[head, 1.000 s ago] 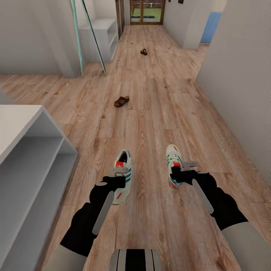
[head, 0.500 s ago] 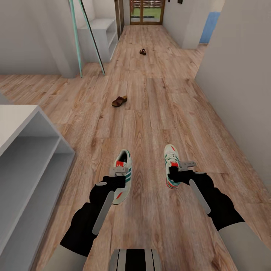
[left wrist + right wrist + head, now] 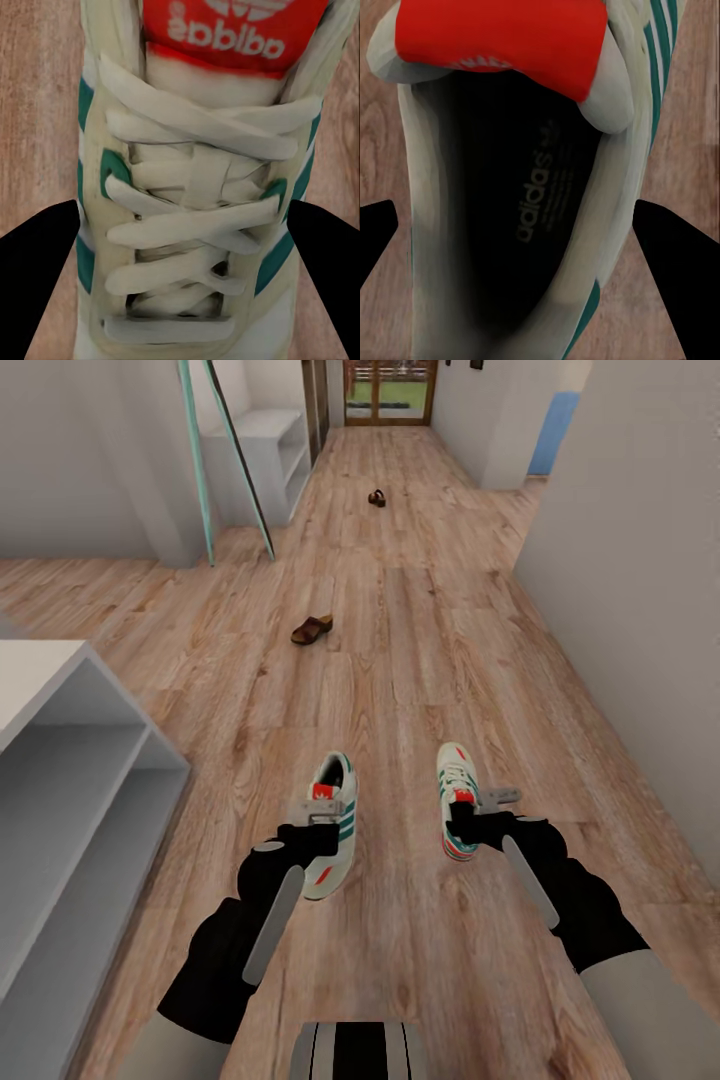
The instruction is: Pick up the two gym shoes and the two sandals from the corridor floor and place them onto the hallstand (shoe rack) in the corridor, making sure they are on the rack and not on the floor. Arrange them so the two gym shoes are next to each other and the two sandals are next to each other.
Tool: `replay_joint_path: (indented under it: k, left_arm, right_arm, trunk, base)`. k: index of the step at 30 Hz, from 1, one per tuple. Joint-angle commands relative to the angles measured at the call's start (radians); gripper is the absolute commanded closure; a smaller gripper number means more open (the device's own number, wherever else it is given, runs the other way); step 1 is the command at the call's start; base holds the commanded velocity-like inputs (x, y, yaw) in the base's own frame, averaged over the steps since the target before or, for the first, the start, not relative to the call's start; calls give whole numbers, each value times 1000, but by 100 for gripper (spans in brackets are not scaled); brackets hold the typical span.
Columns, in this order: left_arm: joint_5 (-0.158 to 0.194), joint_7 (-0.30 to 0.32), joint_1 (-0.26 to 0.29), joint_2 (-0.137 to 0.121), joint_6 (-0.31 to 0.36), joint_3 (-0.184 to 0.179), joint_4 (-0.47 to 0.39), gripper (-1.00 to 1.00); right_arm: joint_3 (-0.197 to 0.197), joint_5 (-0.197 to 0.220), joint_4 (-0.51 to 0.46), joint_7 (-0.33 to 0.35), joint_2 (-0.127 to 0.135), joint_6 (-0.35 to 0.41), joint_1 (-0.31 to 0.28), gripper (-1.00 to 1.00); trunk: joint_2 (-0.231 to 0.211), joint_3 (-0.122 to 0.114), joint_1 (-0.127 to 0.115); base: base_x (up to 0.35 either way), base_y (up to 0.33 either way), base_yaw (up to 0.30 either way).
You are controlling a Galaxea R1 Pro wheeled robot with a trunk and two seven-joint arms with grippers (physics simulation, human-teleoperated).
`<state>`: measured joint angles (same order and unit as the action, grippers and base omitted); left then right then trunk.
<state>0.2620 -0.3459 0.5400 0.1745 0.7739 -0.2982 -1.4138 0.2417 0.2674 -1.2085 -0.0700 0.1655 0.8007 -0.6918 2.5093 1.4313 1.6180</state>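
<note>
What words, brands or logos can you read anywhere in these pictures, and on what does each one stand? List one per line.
"adidas", white letters on the red tongue patch of the gym shoe at the left gripper.
"adidas", pale print on the insole of the gym shoe at the right gripper.
White mark on that shoe's red tongue: too blurred to read.
Nothing legible in the head view.

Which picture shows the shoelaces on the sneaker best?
The left wrist view: the left gym shoe is seen close up, with its criss-crossed laces and red tongue patch plain. The head view shows that shoe small and far, under the left gripper. The right wrist view looks into the other gym shoe.
</note>
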Motion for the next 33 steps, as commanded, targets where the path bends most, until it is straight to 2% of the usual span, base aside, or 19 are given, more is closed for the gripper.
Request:
replay_joint_path:
  k: [1, 17, 26, 32, 33]
  left_arm:
    - [0, 0, 0, 0, 1, -3, 0, 100]
    - [12, -1, 0, 0, 1, -14, 1, 100]
    - [13, -1, 0, 0, -1, -18, 1, 100]
    - [11, -1, -15, 0, -8, -31, 1, 100]
    - [10, -1, -31, 0, -10, -33, 0, 100]
  right_arm:
    - [0, -1, 0, -1, -1, 0, 0, 100]
    - [-1, 0, 1, -1, -7, 0, 0, 100]
    - [0, -1, -4, 0, -7, 0, 3, 100]
    - [-2, 0, -39, -2, -10, -33, 72, 100]
    - [-3, 0, -73, -2, -11, -50, 106, 100]
  trunk:
    - [0, 0, 0]
    - [0, 0, 0]
    - [0, 0, 0]
    - [0, 0, 0]
    - [0, 0, 0]
  base:
    - [71, -255, 0]
    - [61, -277, 4]
    - [7, -195, 187]
    - [1, -29, 172]
    - [0, -10, 62]
